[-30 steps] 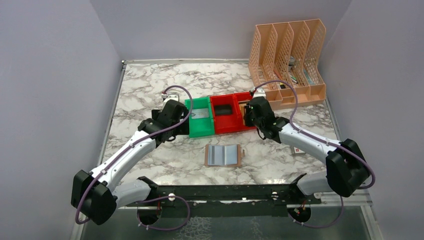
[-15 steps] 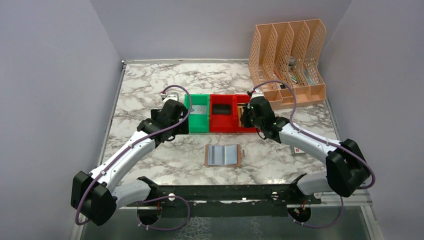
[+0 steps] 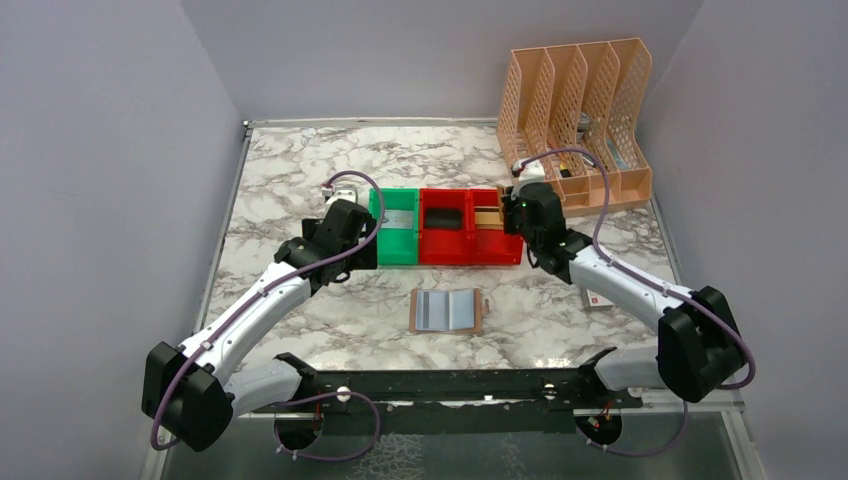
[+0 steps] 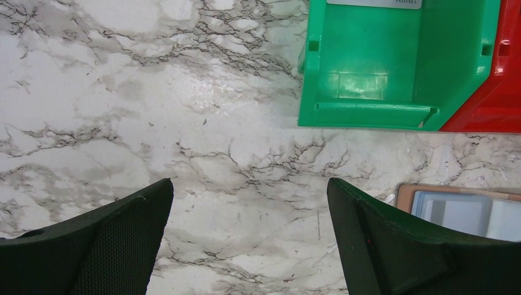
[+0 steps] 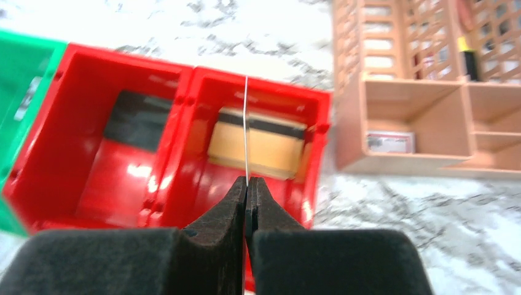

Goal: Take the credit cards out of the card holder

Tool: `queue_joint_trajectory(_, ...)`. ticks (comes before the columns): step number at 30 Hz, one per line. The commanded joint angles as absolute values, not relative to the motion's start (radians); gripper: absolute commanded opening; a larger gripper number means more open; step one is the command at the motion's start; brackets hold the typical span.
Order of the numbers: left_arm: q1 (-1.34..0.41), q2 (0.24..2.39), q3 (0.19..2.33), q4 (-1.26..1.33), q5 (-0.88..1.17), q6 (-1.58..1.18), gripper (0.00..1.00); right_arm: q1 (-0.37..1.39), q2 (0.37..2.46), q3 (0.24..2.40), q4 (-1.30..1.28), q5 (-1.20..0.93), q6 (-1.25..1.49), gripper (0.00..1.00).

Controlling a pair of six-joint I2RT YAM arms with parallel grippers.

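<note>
Your right gripper (image 5: 247,182) is pressed closed on a thin card (image 5: 246,123), which you see only by its edge. It hangs over the right red bin (image 5: 276,86), toward the far right part of the surface (image 3: 300,160). In this bin a gold card (image 5: 255,147) lies already. A black card (image 5: 136,120) lies in the middle red bin (image 5: 123,166), and a silver card (image 3: 400,222) in the green bin (image 4: 393,61). Your left gripper (image 4: 249,184) is wide apart and holds nothing, above bare marble just beside the green bin. The card holder (image 3: 447,311) lies open near the middle of the near edge, its blue lining up. I judge the task nearly done: three cards are out, and the fourth waits only for release. Whether the pockets hide more cards, I cannot tell.
</note>
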State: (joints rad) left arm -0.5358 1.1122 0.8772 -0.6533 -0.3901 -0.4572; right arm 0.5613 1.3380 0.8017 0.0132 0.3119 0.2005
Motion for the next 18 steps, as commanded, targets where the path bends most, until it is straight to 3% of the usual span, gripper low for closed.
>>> queue_joint_trajectory(1, -0.528, 1.101, 0.865, -0.642, -0.399, -0.442, 0.99, 0.481, 1.318, 0.787, 0.189, 0.191, 0.059, 0.01)
queue_joint_trajectory(6, -0.529, 1.101, 0.865, -0.640, -0.391, -0.440, 0.99, 0.480, 1.318, 0.716, 0.328, -0.016, -0.220, 0.01)
queue_joint_trajectory(9, -0.528, 1.107, 0.864, -0.640, -0.385, -0.442, 0.99, 0.481, 1.329, 0.719, 0.283, -0.110, -0.420, 0.01)
queue_joint_trajectory(18, -0.527, 1.114, 0.867, -0.640, -0.386, -0.439, 0.99, 0.482, 1.460, 0.830, 0.114, -0.003, -0.677, 0.01)
